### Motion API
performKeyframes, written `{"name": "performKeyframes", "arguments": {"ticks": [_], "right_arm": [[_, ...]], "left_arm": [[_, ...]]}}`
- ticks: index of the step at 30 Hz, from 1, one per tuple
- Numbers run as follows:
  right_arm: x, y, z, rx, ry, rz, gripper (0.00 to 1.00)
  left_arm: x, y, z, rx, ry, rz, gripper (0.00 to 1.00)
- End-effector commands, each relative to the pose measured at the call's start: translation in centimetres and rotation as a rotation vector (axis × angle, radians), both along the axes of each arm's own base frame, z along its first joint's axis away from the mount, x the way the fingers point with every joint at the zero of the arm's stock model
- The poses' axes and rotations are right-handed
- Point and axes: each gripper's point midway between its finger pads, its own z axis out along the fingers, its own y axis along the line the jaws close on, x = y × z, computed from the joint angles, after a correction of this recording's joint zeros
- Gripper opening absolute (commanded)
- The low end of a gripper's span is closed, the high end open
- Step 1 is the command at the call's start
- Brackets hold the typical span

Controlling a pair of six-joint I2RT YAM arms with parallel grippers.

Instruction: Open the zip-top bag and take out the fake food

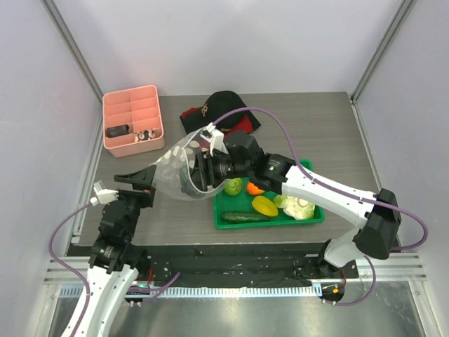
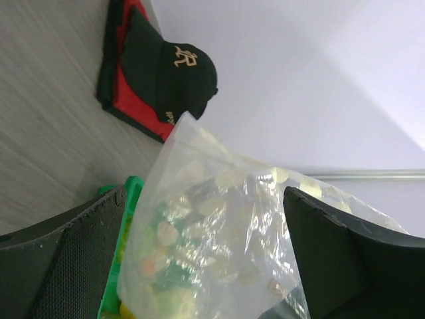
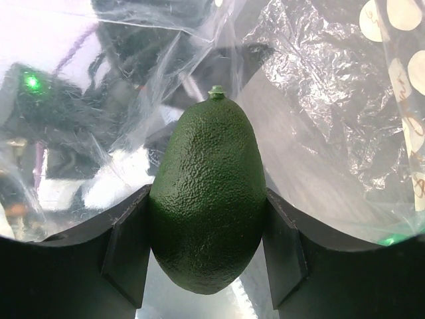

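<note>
The clear zip-top bag [image 1: 172, 165] hangs above the table left of the green tray [image 1: 223, 223]. My right gripper [image 1: 198, 172] reaches inside the bag and is shut on a dark green avocado [image 3: 207, 199], pinched between both fingers [image 3: 126, 252]; crinkled bag plastic [image 3: 319, 86] surrounds it. My left gripper [image 1: 149, 184] is at the bag's left end, jaws wide apart, with the bag [image 2: 219, 246] filling the gap between its fingers [image 2: 73, 259]. In the tray lie a cabbage [image 1: 233, 186], an orange piece [image 1: 254, 188], a yellow piece [image 1: 264, 205], a cucumber [image 1: 245, 217] and a whitish leafy piece [image 1: 299, 207].
A pink divided box [image 1: 132, 121] stands at the back left. A black and red cap [image 1: 219, 111] lies behind the bag and shows in the left wrist view [image 2: 166, 73]. White walls enclose the table on three sides. The tray's rim [image 2: 133, 186] shows beside the left finger.
</note>
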Motion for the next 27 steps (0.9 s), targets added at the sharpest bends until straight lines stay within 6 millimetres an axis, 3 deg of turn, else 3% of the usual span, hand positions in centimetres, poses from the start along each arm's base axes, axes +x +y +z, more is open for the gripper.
{"name": "performKeyframes", "arguments": {"ticks": [1,3,5,10,11,12,13,14,16,20,21,22,23,27], "right_arm": [[-1.5,-0.8,4.4,0.130,-0.048,0.065,0.01],[-1.5,-1.2,4.6,0.137,-0.048,0.067,0.01],[-1.8,-1.4,4.6,0.140,-0.044,0.077,0.01],[-1.7,-2.0,4.9,0.147,-0.061,0.068,0.01],[-1.6,-2.1,4.6,0.140,-0.062,0.060,0.01],[-1.4,-2.3,4.8,0.143,-0.080,0.053,0.01],[-1.1,-2.5,5.3,0.162,-0.109,0.037,0.01],[-1.2,-2.6,5.1,0.175,-0.120,0.034,0.01],[-1.0,-3.0,6.5,0.230,-0.193,0.021,0.01],[0.7,-3.8,6.5,0.191,-0.278,-0.074,0.01],[1.4,-4.1,6.1,0.150,-0.281,-0.107,0.01],[1.8,-4.7,4.3,0.059,-0.268,-0.124,0.01],[3.2,-5.4,4.4,0.014,-0.287,-0.209,0.01],[5.4,-9.0,0.5,-0.185,-0.251,-0.395,0.01]], "left_arm": [[0.8,-1.1,4.1,0.035,-0.163,-0.056,0.98],[1.0,-1.2,4.3,0.047,-0.173,-0.059,0.93],[1.1,-1.6,4.1,0.041,-0.176,-0.074,0.81],[1.5,-1.4,3.2,0.105,-0.150,-0.066,0.26],[1.5,-1.2,3.5,0.159,-0.151,-0.065,0.20],[1.4,-1.0,2.6,0.198,-0.108,-0.064,0.06],[1.4,-0.6,1.8,0.230,-0.059,-0.051,0.01],[1.3,0.2,2.0,0.245,-0.032,-0.014,0.01],[1.0,0.8,0.5,0.276,0.044,0.005,0.01],[0.7,1.6,-0.4,0.278,0.085,0.037,0.01],[0.7,2.1,-0.7,0.288,0.095,0.066,0.01],[0.5,2.6,-1.5,0.302,0.127,0.086,0.00],[0.3,3.2,-1.9,0.318,0.151,0.108,0.00],[-0.6,6.8,-3.2,0.436,0.256,0.262,0.01]]}}
